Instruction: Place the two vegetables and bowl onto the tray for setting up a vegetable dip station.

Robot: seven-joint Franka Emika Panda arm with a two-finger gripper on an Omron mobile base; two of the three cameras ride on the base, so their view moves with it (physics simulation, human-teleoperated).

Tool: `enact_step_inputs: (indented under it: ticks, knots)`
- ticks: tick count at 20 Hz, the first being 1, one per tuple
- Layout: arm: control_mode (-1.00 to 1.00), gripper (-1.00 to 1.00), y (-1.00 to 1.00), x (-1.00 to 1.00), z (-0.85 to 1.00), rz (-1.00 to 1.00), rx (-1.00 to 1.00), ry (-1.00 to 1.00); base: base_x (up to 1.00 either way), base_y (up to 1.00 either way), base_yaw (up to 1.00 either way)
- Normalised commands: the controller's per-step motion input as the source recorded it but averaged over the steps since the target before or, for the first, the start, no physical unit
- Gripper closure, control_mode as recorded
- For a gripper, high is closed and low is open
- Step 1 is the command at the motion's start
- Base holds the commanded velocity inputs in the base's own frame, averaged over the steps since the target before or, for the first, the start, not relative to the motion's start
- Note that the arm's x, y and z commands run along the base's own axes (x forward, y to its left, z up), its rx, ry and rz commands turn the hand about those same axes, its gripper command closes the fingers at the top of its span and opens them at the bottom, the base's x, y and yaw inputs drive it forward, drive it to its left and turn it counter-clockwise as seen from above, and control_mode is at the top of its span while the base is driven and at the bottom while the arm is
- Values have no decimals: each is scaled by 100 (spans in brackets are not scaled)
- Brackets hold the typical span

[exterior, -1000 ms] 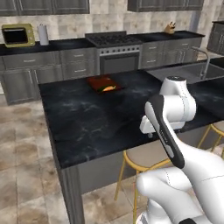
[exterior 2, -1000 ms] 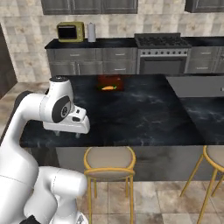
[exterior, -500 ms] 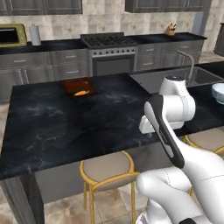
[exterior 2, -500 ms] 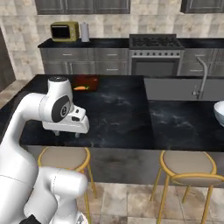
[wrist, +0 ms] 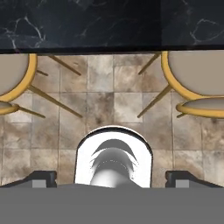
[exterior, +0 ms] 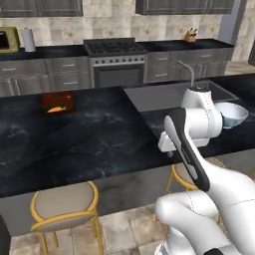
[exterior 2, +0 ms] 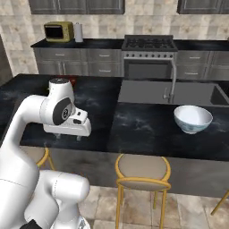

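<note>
Here, from the left base, the tray [exterior: 57, 102] lies far left on the black counter [exterior: 99, 134] with the carrot [exterior: 56, 109] on it; the bowl [exterior: 230, 114] stands right, beside the sink [exterior: 164, 94]. From the right base, the gripper [exterior 2: 68, 136] hangs over the counter edge, the bowl well apart. In the hand view, its fingertips [wrist: 41, 178] stand wide apart, holding nothing, above floor and stools [wrist: 197, 87].

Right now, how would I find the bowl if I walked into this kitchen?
Go to the black island counter and find the sink with its tall faucet. The bowl sits just in front of the sink, near the stools' side. It is round, deep and white, alone on that dark stretch.
</note>
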Motion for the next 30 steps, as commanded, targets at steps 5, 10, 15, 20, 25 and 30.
enact_step_inputs:
  ticks: [5, 10, 15, 20, 25, 30]
  knots:
    - [100, -100, 0, 0, 0, 0, 0, 0, 0, -88, 14]
    - [100, -100, 0, 0, 0, 0, 0, 0, 7, -79, 16]
    - [100, -100, 0, 0, 0, 0, 0, 0, 12, -66, 16]
    - [100, -100, 0, 0, 0, 0, 0, 0, 17, -39, 4]
    - [100, -100, 0, 0, 0, 0, 0, 0, 16, -24, -9]
    - [100, -100, 0, 0, 0, 0, 0, 0, 25, -24, -19]
